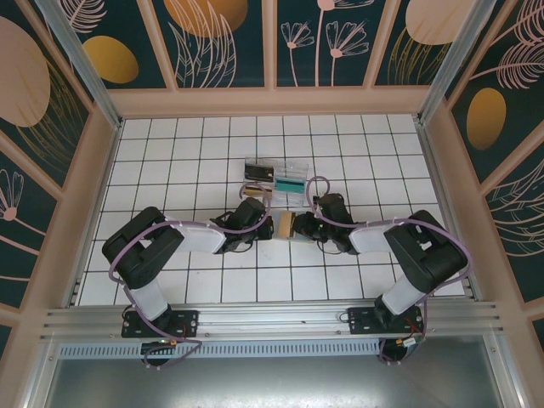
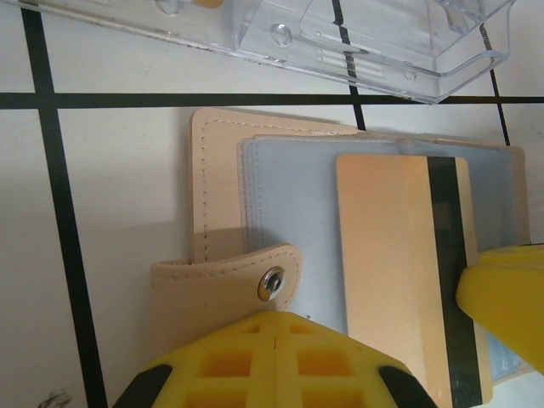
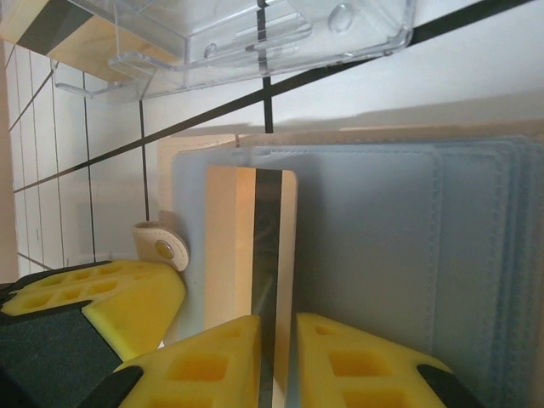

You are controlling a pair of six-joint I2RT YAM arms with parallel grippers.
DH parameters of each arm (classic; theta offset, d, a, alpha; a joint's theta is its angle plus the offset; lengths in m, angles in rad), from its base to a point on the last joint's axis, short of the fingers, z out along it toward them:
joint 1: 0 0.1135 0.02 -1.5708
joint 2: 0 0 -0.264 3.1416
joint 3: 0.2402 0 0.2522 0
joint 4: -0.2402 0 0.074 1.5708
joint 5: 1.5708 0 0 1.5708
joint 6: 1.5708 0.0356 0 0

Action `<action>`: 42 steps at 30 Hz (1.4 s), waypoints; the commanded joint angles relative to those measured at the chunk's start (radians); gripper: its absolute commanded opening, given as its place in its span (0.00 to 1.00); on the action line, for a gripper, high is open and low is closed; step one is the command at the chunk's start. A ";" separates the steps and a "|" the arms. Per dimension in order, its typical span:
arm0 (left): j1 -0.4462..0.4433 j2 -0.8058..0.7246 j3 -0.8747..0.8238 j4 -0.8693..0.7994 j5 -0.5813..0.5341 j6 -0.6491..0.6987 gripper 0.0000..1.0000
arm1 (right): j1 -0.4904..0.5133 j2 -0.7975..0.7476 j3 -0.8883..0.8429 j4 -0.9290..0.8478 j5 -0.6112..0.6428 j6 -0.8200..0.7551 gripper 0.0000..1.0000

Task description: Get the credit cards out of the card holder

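Note:
The card holder lies open on the tiles between both arms, tan outside, blue-grey slots inside. A tan credit card with a black stripe lies on the slots, partly drawn out. My left gripper is almost shut, its tips at the snap strap on the holder's edge, pinching that edge. My right gripper stands over the card's near end with a narrow gap between its jaws, the stripe showing through the gap. One of its fingers rests on that end of the card.
A clear plastic compartment tray sits just beyond the holder, close to both grippers. A tan, black-striped card lies in it, and a green one. Wooden walls surround the tiled floor.

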 commanded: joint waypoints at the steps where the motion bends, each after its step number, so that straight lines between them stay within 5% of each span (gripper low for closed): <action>1: -0.004 0.020 0.006 -0.070 0.010 0.009 0.00 | -0.005 0.026 0.016 0.025 -0.009 0.015 0.17; 7: -0.004 0.018 0.003 -0.075 0.003 0.012 0.00 | -0.015 -0.005 -0.001 0.002 0.011 0.010 0.00; 29: -0.003 -0.036 0.003 -0.097 -0.009 0.018 0.03 | -0.143 -0.454 -0.139 -0.218 0.067 -0.091 0.00; 31: -0.003 -0.091 0.003 -0.099 -0.006 0.017 0.12 | -0.143 -0.501 -0.120 -0.249 0.067 -0.122 0.00; 36: -0.004 -0.244 -0.012 -0.148 -0.103 0.004 0.67 | -0.133 -0.544 -0.046 -0.322 0.047 -0.224 0.00; 42: -0.004 -0.489 -0.099 -0.200 -0.283 -0.032 0.98 | -0.059 -0.514 0.072 -0.373 0.086 -0.404 0.00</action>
